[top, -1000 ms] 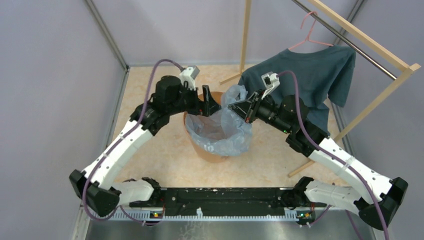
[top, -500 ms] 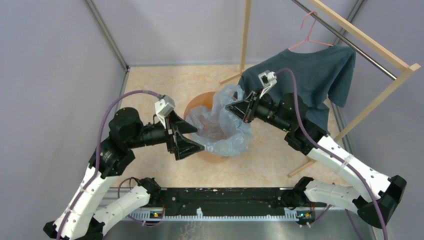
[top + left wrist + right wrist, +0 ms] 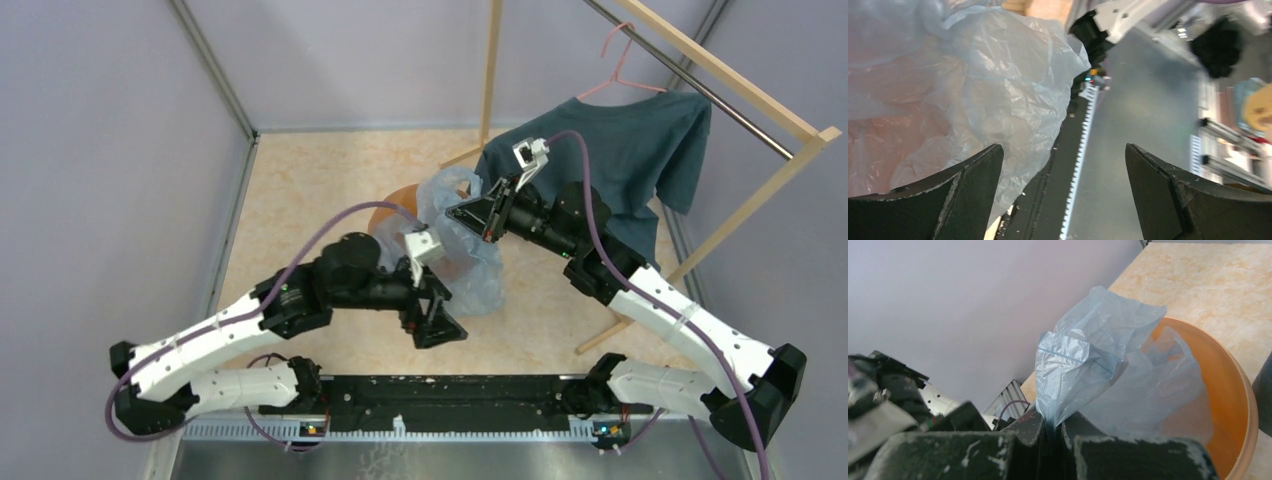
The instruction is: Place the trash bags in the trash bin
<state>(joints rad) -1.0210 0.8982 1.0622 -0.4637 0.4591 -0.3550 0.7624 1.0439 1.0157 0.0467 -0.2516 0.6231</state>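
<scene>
Trash bag between right fingers, wrist view

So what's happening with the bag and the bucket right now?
The right fingers are shut on a bunched edge of the pale blue bag, holding it up above the orange bucket. The rest of the bag lies partly inside the bucket and spills over its near rim. The left fingers are open beside that overhang, gripping nothing. The bag is not fully in yet.
</scene>
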